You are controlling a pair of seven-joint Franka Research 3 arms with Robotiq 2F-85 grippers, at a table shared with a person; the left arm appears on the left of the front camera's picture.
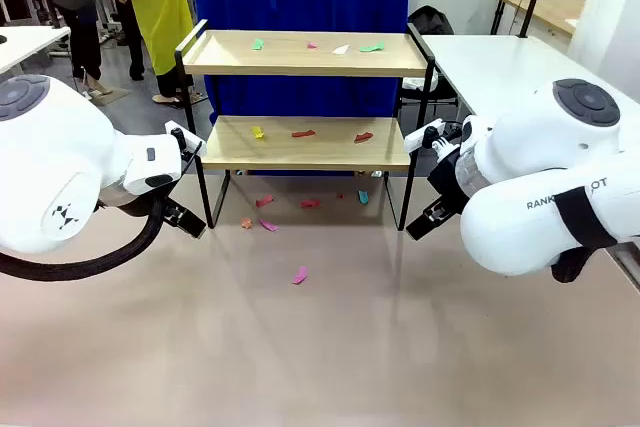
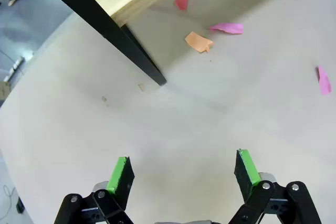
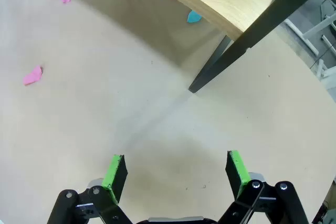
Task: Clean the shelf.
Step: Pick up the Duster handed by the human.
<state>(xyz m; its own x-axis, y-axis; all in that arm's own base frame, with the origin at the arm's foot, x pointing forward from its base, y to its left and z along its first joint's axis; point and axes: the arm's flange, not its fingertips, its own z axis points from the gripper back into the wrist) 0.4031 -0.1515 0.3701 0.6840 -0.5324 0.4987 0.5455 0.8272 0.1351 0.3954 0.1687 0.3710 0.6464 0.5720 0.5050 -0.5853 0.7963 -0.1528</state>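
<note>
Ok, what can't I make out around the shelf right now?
Front view: table farther back under the shelf, hidden by its lower board.
Front view: coloured scraps, too small to tell their material.
Left wrist view, beyond the open left gripper: shelf cut off by the top edge, board tops mostly out of frame.
Right wrist view, beyond the open right gripper: the same.

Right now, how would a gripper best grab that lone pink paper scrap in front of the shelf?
Probably from straight above, pinching the pink scrap across its narrow middle: it lies almost flat on the table, so no side offers an edge, and nothing crowds it.
</note>
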